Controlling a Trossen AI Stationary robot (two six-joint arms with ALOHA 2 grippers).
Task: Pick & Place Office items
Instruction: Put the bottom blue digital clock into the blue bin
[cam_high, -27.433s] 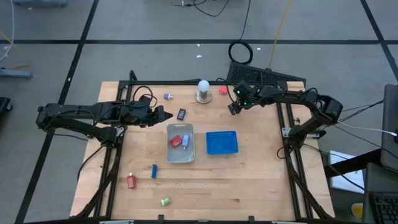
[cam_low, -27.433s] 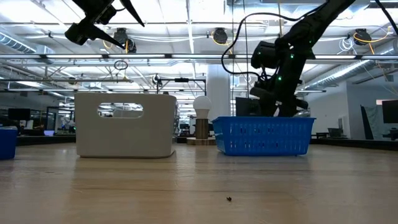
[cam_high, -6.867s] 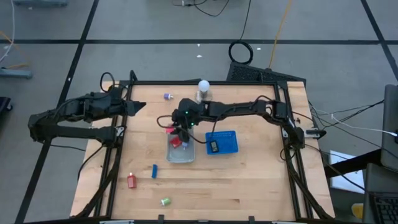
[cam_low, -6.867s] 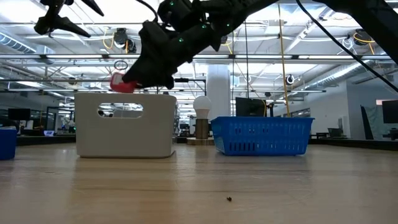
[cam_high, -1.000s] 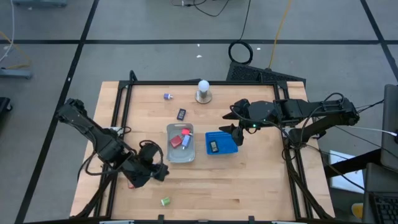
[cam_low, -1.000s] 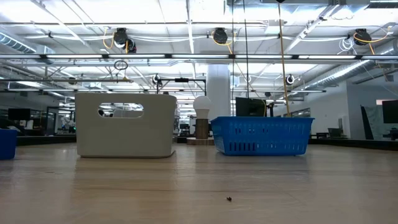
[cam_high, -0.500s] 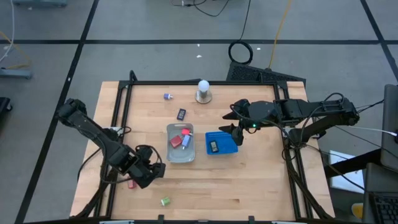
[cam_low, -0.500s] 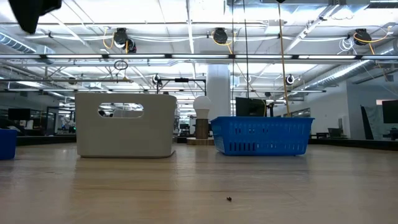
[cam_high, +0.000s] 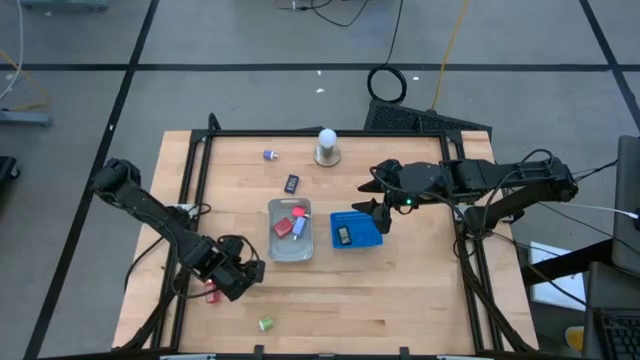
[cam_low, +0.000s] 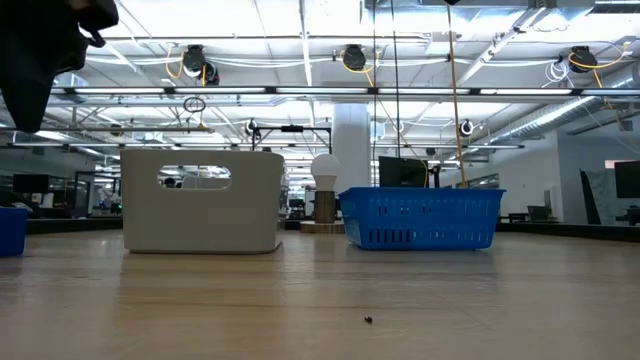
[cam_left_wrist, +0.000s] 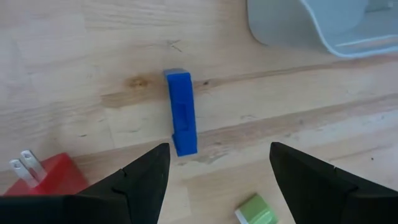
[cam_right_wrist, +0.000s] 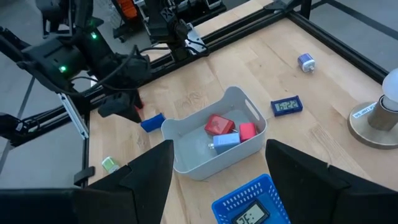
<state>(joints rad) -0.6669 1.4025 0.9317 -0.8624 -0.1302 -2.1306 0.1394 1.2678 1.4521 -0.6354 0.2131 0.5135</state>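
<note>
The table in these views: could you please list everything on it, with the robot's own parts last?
clear tray: one, table centre
red items: two, in the clear tray
light blue item: one, in the clear tray
blue basket: one, beside the tray
black item: one, in the basket
second black item: one, on the wood behind the tray
purple item: one, far edge
white ball on base: one, far edge
blue item: one, under the left gripper
red pronged item: one, beside it
green item: one, near edge
left gripper: open, over the blue item
right gripper: open, by the basket
</note>
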